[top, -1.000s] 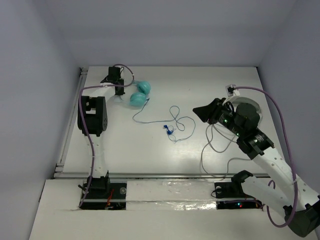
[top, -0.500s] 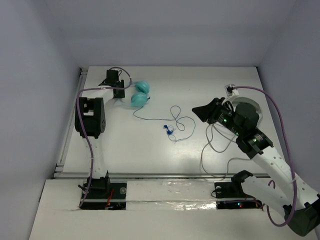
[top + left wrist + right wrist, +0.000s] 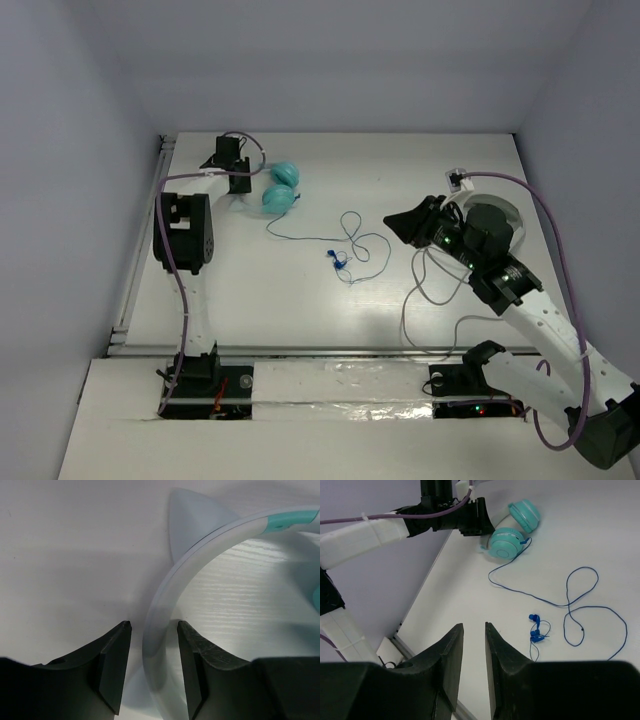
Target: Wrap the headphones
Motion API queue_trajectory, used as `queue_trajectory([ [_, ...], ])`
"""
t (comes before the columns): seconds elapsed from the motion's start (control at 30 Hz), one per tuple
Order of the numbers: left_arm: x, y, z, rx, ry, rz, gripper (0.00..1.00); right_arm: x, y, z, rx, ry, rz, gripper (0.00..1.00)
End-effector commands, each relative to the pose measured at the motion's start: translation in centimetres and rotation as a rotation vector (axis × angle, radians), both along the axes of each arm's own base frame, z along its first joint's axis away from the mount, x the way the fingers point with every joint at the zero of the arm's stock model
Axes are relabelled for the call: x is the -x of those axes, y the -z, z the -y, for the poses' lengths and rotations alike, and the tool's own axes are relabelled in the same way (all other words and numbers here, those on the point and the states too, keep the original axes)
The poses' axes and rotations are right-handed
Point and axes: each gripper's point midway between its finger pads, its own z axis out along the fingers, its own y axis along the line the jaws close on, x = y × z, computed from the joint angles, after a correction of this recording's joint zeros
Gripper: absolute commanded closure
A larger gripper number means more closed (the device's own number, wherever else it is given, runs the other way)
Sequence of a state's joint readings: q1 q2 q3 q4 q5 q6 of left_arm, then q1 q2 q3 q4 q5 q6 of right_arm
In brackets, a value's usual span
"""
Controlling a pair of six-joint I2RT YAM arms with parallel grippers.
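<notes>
L gripper at headphones band, far-left of table.
My L jaws straddle the white band, not pinching; R gripper right of cord, jaws narrowly apart, empty.

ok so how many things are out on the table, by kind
teal headphones: 1
blue earphones, with the blue cord: 1
grey-white headphones, mostly hidden behind the right arm, with the grey cable: 1
total: 3
</notes>
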State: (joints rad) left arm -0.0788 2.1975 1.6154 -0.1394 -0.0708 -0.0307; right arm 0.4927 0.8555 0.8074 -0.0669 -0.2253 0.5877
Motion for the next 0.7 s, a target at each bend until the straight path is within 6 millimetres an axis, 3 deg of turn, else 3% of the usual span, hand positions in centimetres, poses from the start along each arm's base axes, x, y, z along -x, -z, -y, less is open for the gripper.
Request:
queue_trajectory([
  [0.0,0.0,1.0,1.2,0.014,0.026,-0.050,0.61,0.1,-1.5,-0.4,-0.031,-0.017,0.053,0.70],
  [0.13,-0.6,1.2,2.0,-0.047,0.046,-0.063,0.62,0.2,-1.6,-0.3,-0.032,-0.012,0.059,0.72],
  [0.23,-0.9,1.2,2.0,-0.044,0.032,-0.066,0.75,0.1,-1.4,-0.2,-0.031,-0.004,0.055,0.72],
  [0.27,-0.9,1.1,1.9,-0.042,0.026,-0.059,0.93,0.3,-1.4,-0.1,-0.033,-0.004,0.056,0.73],
  [0.3,-0.7,1.4,1.9,-0.041,0.027,-0.062,1.00,0.3,-1.4,-0.1,-0.036,-0.003,0.056,0.74],
  [0.4,-0.7,1.0,2.0,-0.034,0.023,-0.057,1.00,0.4,-0.8,0.0,-0.036,-0.002,0.042,0.81],
  [0.5,-0.6,-2.0,3.2,0.038,0.040,-0.003,1.00,0.0,-0.8,-0.4,-0.029,-0.014,0.058,0.98],
  [0.53,-0.7,-5.1,3.5,0.059,0.043,0.050,1.00,-0.1,-0.6,-0.5,-0.028,-0.019,0.057,1.00],
  [0.6,-0.2,-8.0,4.2,0.104,0.057,0.088,1.00,-0.4,-0.8,-1.1,-0.036,-0.039,0.072,1.00],
  [0.63,0.2,-11.3,4.8,0.152,0.066,0.139,1.00,-0.7,-0.2,-1.5,-0.030,-0.052,0.063,1.00],
  [0.67,0.9,-12.7,5.6,0.192,0.089,0.146,1.00,-0.7,-0.1,-1.9,-0.031,-0.075,0.062,1.00],
])
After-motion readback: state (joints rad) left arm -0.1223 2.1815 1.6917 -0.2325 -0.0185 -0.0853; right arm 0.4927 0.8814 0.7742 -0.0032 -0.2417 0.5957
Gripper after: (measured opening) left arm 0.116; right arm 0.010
